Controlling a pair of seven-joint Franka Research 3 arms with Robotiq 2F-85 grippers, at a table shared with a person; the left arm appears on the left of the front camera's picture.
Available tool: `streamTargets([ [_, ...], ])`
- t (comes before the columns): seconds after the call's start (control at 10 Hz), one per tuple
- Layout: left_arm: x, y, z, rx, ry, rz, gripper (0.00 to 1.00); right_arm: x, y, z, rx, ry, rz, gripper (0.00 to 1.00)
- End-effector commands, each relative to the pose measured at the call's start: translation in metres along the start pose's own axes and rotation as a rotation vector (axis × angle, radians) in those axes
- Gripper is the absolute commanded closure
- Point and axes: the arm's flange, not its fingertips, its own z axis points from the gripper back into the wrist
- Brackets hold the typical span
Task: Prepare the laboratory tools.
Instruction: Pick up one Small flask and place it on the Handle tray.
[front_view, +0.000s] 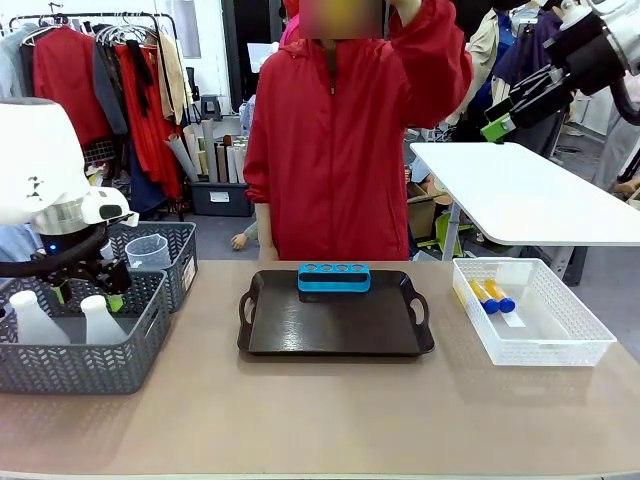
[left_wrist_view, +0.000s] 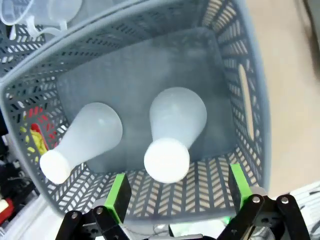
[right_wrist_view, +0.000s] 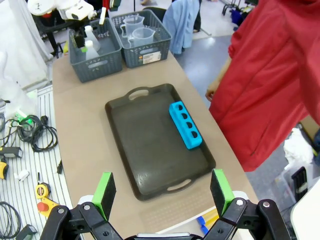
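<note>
Left gripper (left_wrist_view: 178, 187), jaws spread wide and empty, hangs over a grey basket (left_wrist_view: 250, 100) left of the tray (front_view: 335, 325). Two white flasks stand inside. The nearer flask (left_wrist_view: 172, 135) sits just beneath the jaws, its cap roughly lined up between the green pads, with the other flask (left_wrist_view: 82, 142) beside it. A good pick likely means lowering straight onto the neck, closing below the cap, then lifting vertically, clear of the neighbour and the basket wall. Right gripper (right_wrist_view: 162, 187) is released too, high above the tray's right.
</note>
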Motion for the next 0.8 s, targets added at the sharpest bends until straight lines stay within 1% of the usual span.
streamTargets([
  [0.0, 0.0100, 0.0037, -0.0043, -0.023, -0.014, 0.064, 0.00, 0.0012, 0.0006, -0.0006, 0.004, -0.008, -0.001, 0.00],
  [0.2, 0.0123, 0.0087, -0.0046, -0.046, -0.008, 0.077, 0.00, 0.0012, 0.0006, -0.0006, 0.004, -0.008, -0.001, 0.00],
  [0.3, 0.0078, 0.0049, -0.0096, -0.017, -0.001, 0.041, 0.00, 0.0012, 0.0006, -0.0006, 0.004, -0.008, -0.001, 0.00],
  [0.4, 0.0078, 0.0049, -0.0096, -0.017, -0.001, 0.041, 0.00, 0.0012, 0.0006, -0.0006, 0.004, -0.008, -0.001, 0.00],
  [0.7, 0.0058, 0.0120, -0.0132, -0.027, 0.004, 0.095, 0.00, 0.0012, 0.0006, -0.0006, 0.004, -0.008, -0.001, 0.00],
])
